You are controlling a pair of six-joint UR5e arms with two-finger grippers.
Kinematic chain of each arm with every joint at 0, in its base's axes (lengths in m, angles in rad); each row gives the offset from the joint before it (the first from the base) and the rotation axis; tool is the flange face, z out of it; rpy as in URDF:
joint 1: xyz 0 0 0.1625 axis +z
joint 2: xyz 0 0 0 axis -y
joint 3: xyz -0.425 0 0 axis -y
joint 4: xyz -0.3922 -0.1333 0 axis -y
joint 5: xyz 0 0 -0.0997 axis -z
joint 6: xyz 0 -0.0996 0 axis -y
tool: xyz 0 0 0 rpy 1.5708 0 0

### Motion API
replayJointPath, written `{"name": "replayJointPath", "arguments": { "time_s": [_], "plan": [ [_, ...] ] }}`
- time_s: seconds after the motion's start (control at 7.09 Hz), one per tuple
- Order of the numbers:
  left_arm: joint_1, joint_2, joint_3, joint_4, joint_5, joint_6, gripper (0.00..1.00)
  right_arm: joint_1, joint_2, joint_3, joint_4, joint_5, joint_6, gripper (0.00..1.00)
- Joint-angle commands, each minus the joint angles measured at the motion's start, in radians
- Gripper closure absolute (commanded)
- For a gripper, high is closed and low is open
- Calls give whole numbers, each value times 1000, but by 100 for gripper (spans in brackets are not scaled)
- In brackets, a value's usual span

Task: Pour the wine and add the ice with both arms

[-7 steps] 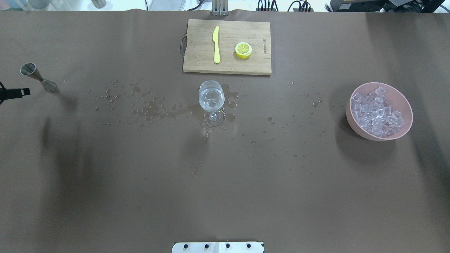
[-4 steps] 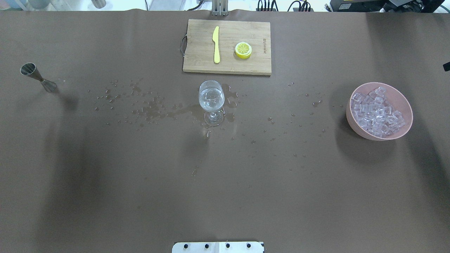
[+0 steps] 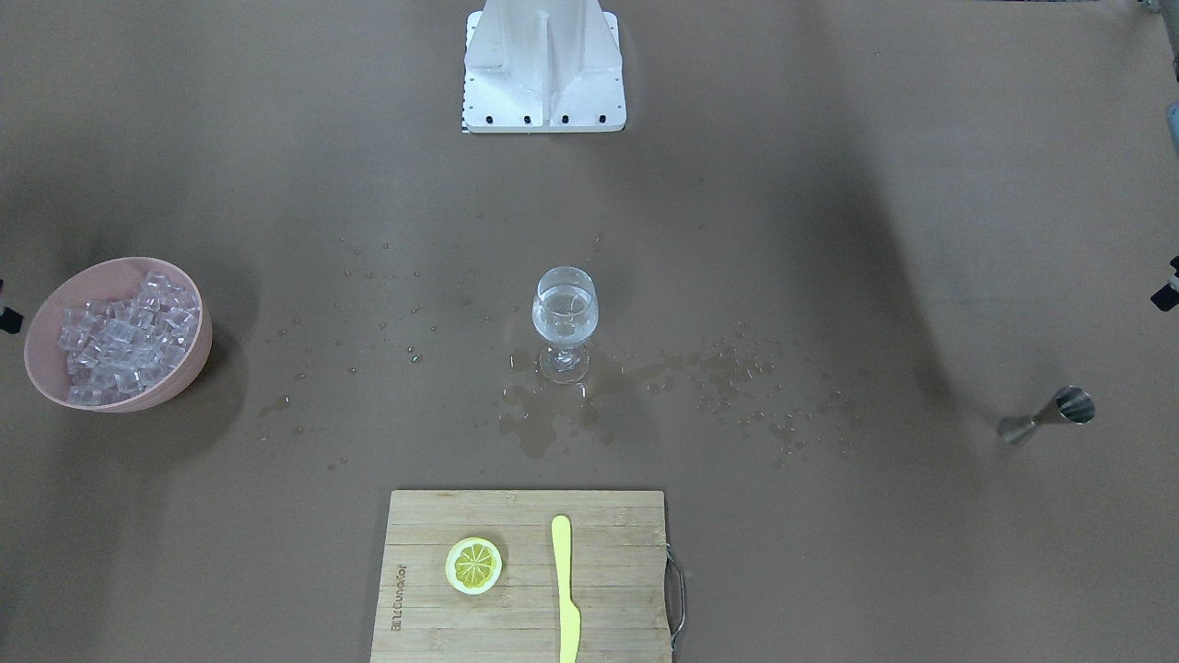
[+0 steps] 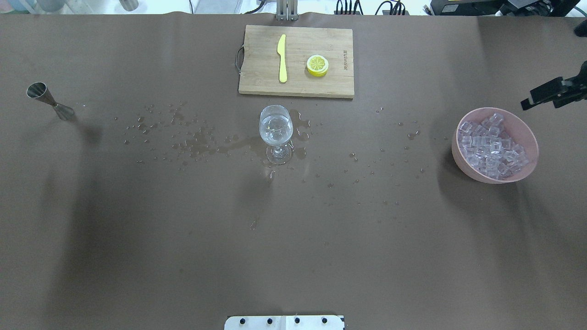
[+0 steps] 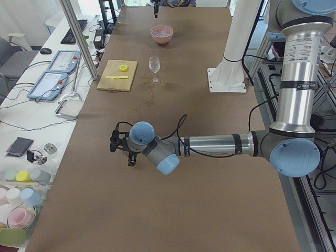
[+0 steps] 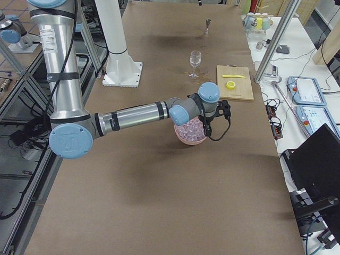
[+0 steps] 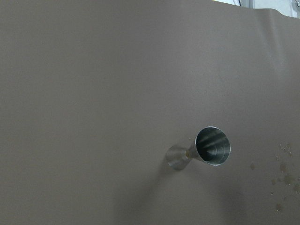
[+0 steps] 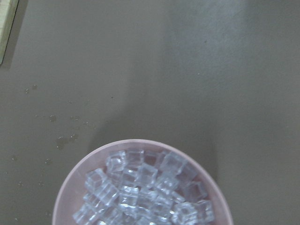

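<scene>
Mid-counter, the wine (image 4: 275, 130) sits in a glass (image 4: 278, 156) (puddles (image 4: 202, 146) around its foot). Ice (image 4: 491, 146) fills a bowl (image 4: 458, 153) near the right edge. The right tool (image 4: 532, 98) hovers near the bowl and the left tool (image 5: 122, 155) by the left edge; the jaws of both are apart.

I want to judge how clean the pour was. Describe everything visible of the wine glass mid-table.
The wine glass is clear, stemmed glassware with a rounded bowl, short stem and round foot. It stands upright near the centre of the brown table, on the robot's side of the cutting board, apart from it. It is partly filled with clear wine. Its foot sits amid a wet patch, with droplets scattered to either side. Nothing else touches it.
</scene>
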Motion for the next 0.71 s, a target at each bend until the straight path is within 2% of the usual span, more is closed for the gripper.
{"name": "replayJointPath", "arguments": {
  "time_s": [0.0, 0.28, 0.56],
  "plan": [
    [-1, 10, -16, 6, 26, -50, 2, -135, -53, 105, 0, -85, 150, 0],
    [3, 9, -8, 6, 36, -74, 3, -172, -137, 101, 3, -94, 140, 0],
    [3, 6, -1, 7, 63, -72, 3, -172, -136, 81, 3, -138, 144, 0]
  ]
}}
